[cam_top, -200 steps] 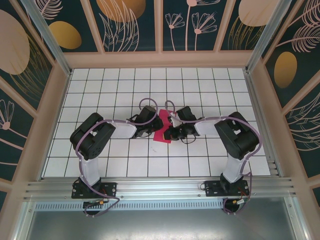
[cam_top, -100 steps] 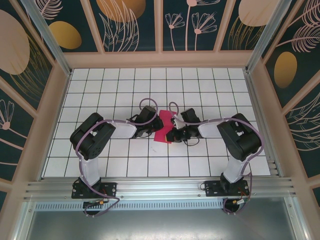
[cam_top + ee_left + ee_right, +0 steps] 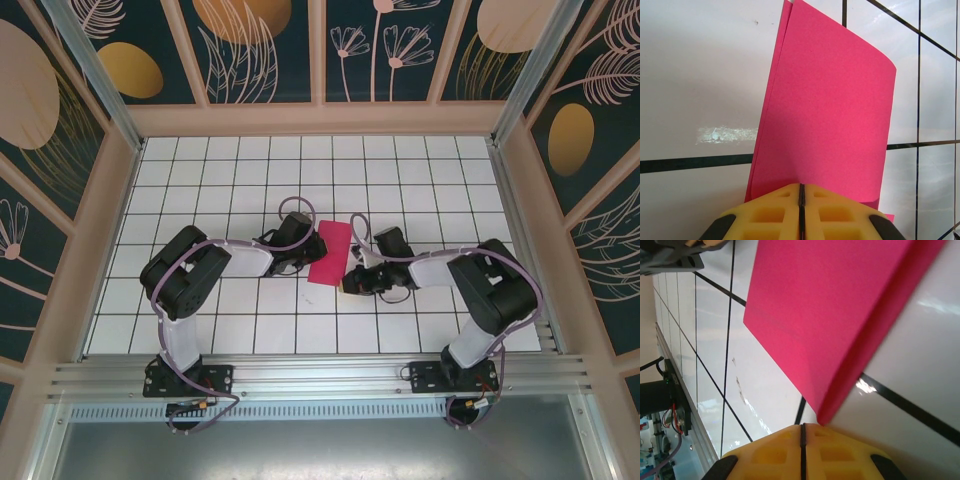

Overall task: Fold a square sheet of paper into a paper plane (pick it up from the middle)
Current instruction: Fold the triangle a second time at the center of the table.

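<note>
The square sheet of paper (image 3: 330, 251), magenta-pink, lies folded in half as a narrow rectangle on the white tiled floor between the arms. My left gripper (image 3: 308, 257) is nearly shut, its yellow fingertips resting on the sheet's left edge; in the left wrist view the paper (image 3: 825, 110) runs out from under the nearly closed tips of the gripper (image 3: 801, 188), its top layer bowing up slightly. My right gripper (image 3: 347, 284) is nearly shut and empty, just off the sheet's near right corner. In the right wrist view the paper (image 3: 830, 315) ends a little ahead of the gripper (image 3: 802, 427).
White tiled floor (image 3: 230, 320) with black grid lines, walled by a wooden frame (image 3: 320, 118). A metal rail (image 3: 320, 375) runs along the near edge by the arm bases. The left arm's wrist (image 3: 675, 255) shows at the top left of the right wrist view.
My right gripper has drawn back toward the right and nearer, off the paper. The sheet still lies as a folded rectangle. The left gripper has stayed put.
</note>
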You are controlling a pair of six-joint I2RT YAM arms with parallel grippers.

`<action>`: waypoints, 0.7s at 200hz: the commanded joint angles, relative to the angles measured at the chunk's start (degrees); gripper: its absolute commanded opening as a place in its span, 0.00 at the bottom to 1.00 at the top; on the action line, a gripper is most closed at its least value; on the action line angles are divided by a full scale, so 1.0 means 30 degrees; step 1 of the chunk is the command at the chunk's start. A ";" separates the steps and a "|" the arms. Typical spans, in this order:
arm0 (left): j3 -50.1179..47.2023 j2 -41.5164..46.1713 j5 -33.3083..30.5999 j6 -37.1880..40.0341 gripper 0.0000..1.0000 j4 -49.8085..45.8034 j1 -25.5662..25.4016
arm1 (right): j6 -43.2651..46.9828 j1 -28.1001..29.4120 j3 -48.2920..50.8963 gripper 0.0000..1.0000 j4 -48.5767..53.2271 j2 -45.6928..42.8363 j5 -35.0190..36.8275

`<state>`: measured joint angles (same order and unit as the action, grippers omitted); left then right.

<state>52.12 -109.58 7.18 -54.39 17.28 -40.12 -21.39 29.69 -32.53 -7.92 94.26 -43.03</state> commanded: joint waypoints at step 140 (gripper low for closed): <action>0.0388 -0.0561 0.1005 0.0425 0.13 -0.1777 0.0000 | -0.2697 0.0132 -0.5717 0.11 0.1292 0.2827 0.0629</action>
<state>53.19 -109.58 8.56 -53.58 15.31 -40.10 -26.98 29.43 -47.94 -2.09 100.75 -40.36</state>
